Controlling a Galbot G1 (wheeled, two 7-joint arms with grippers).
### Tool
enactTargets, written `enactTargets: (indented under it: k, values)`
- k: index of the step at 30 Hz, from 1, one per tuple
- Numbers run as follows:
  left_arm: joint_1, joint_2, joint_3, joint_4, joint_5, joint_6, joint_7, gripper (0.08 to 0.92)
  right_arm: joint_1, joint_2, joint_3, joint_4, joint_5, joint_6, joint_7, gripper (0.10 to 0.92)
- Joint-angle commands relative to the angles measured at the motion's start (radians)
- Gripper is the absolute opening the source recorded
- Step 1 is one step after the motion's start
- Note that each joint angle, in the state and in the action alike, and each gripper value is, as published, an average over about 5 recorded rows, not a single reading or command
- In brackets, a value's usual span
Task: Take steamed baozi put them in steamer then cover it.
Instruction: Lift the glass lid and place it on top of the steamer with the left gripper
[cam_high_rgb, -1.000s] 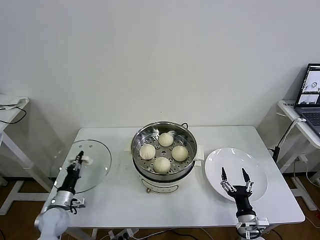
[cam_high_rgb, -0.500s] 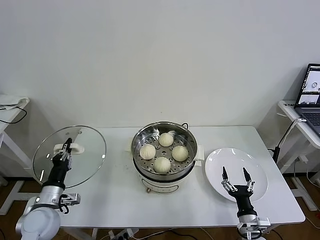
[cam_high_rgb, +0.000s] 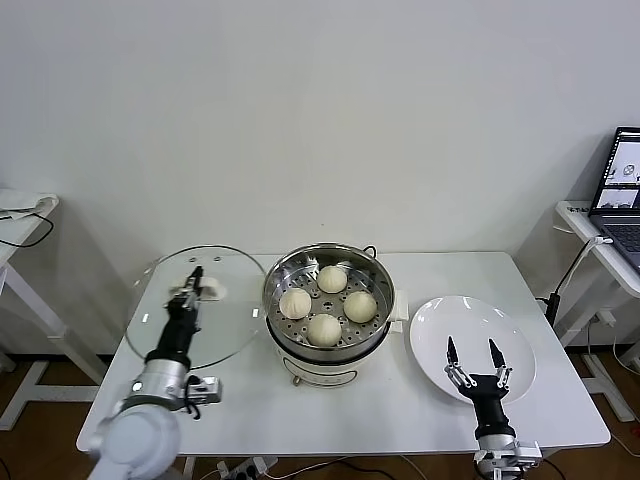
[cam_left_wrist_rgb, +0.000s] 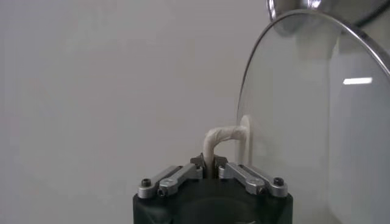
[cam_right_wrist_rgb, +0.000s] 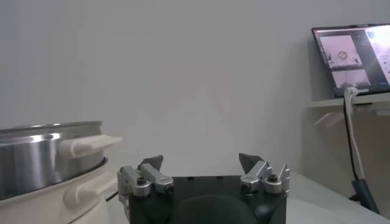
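Observation:
Four cream-white baozi (cam_high_rgb: 324, 329) lie on the perforated tray inside the steel steamer (cam_high_rgb: 375, 268) at the table's middle. My left gripper (cam_high_rgb: 193, 284) is shut on the white handle (cam_left_wrist_rgb: 224, 137) of the clear glass cover (cam_high_rgb: 230, 310). It holds the cover tilted in the air just left of the steamer, its rim near the pot's rim. The cover (cam_left_wrist_rgb: 317, 109) fills one side of the left wrist view. My right gripper (cam_high_rgb: 471, 352) is open and empty, level, pointing forward over the near edge of the white plate; the right wrist view shows it (cam_right_wrist_rgb: 200, 164) beside the steamer (cam_right_wrist_rgb: 46, 155).
A white plate (cam_high_rgb: 450, 320) lies right of the steamer. A laptop (cam_high_rgb: 622, 190) stands on a side table at far right, with a cable hanging down. Another side table stands at far left. The white table's edge (cam_high_rgb: 400, 450) runs along the front.
My left gripper lifted the cover off the table at the left, raised it, then carried it rightward up to the steamer. The right gripper stayed put.

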Motion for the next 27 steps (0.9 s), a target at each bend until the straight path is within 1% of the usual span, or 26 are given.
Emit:
enactTargets:
  k: [1, 6, 13, 21, 27]
  values:
    - [-0.216, 0.006, 0.313, 0.035, 0.064, 0.169, 0.066, 0.188, -0.002, 0.011, 0.002, -0.008, -0.016, 0.005, 0.002, 0.823]
    - [-0.266, -0.037, 0.377, 0.071, 0.098, 0.226, 0.095, 0.188, 0.0, 0.015, 0.002, -0.012, -0.022, 0.004, 0.003, 0.823]
    - [-0.333, -0.108, 0.446, 0.119, 0.124, 0.272, 0.119, 0.188, 0.003, 0.02, -0.001, -0.018, -0.029, 0.003, 0.004, 0.823]
    - [-0.384, -0.207, 0.501, 0.188, 0.158, 0.276, 0.121, 0.188, 0.009, 0.02, 0.004, -0.032, -0.031, 0.004, 0.003, 0.823]
    - [-0.411, -0.257, 0.53, 0.232, 0.171, 0.275, 0.123, 0.188, 0.013, 0.024, 0.008, -0.043, -0.036, 0.005, 0.003, 0.823]
